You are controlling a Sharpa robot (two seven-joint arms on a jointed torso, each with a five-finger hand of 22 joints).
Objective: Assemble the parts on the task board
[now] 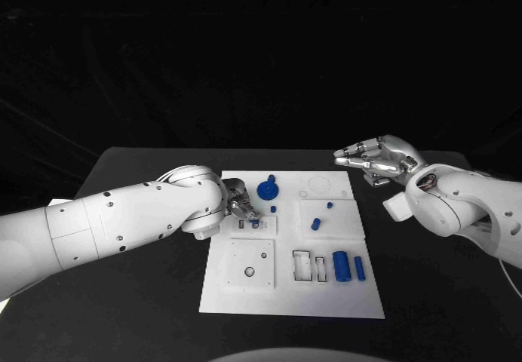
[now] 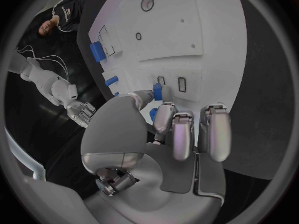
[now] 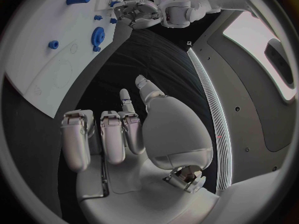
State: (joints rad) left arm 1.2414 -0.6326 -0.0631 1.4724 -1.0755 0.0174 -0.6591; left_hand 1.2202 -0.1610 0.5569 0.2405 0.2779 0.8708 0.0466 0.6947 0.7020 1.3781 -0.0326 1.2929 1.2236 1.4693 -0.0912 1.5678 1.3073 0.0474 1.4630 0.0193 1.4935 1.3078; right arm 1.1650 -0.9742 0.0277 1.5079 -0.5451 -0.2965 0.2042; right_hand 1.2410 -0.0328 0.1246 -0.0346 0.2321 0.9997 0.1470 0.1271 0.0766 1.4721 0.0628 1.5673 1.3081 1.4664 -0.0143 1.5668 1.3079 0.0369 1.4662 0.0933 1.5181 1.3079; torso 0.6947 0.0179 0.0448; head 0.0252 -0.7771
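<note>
Left hand is pinching a small blue part right over the slots on the left of the board, so a slight tilt could jam it, while the right hand hovers off the board, empty, fingers loosely curled.

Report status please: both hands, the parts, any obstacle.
Left hand pinches a small blue part over the task board slots. Right hand open, off the board. Blue cylinders lie loose. No obstacle seen.

Left hand fingers pinching; right hand curled
</note>
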